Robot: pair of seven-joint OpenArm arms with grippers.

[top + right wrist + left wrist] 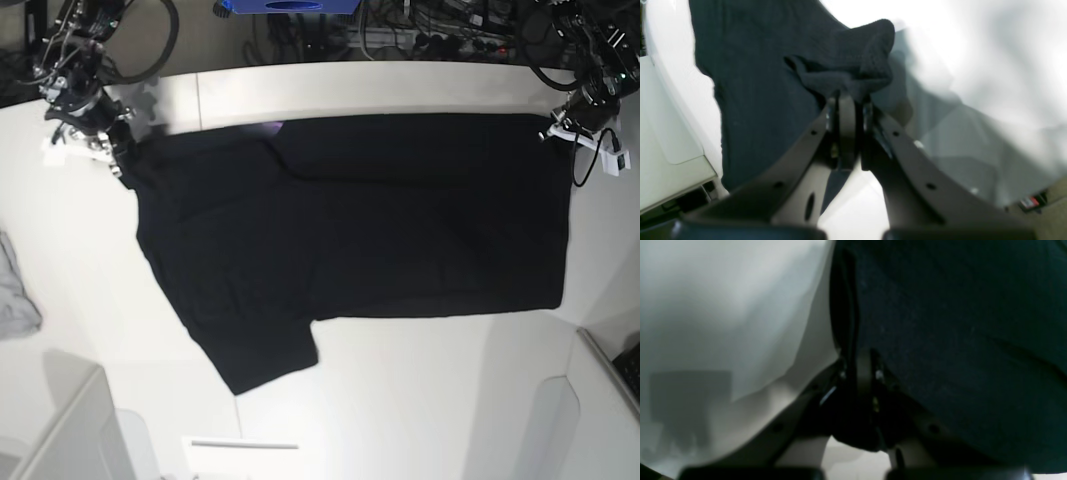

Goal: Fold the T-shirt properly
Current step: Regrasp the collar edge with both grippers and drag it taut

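**White table under bright light**

A white table (420, 390) filled the base view, evenly lit, with soft shadows. Beyond its far edge ran tangled dark cables (440, 25) and a blue object (285, 6). A grey cloth (15, 290) lay at its left edge.

No legible text or labels

surface: white table (420, 390) | over it: black T-shirt (380, 230) held up by both grippers (one sleeve toward near edge) | grey cloth (15, 295) at edge

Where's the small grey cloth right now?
In the base view, the small grey cloth lies at the white table's far left edge, apart from the black T-shirt.
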